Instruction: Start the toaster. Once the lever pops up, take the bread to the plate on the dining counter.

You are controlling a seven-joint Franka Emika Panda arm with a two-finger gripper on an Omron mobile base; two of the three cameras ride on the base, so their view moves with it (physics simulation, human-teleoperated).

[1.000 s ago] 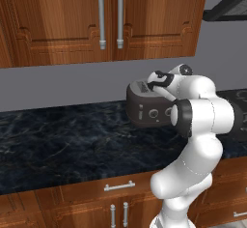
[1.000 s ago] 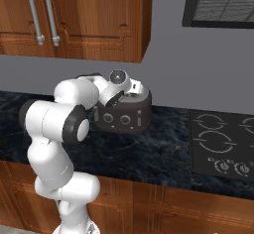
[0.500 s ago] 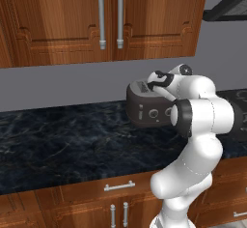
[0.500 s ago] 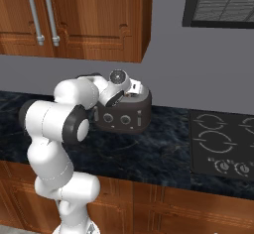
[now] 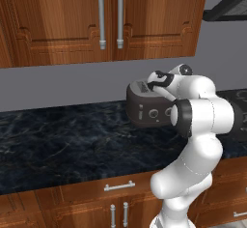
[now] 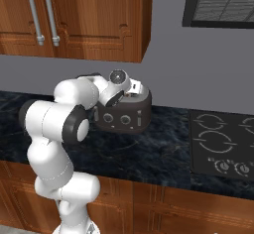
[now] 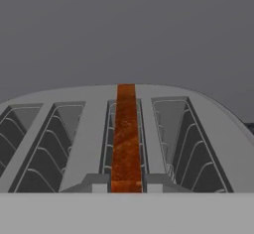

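Dark grey toaster (image 5: 147,107) on black marbled counter (image 5: 62,140), gripper (image 7: 126,187) closed tight on tan-brown bread (image 7: 126,134) standing in a silvery slot, wooden cabinets (image 5: 101,19) above

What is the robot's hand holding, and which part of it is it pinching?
The gripper is shut on the bread, pinching the slice's top edge while it stands in a slot of the toaster.
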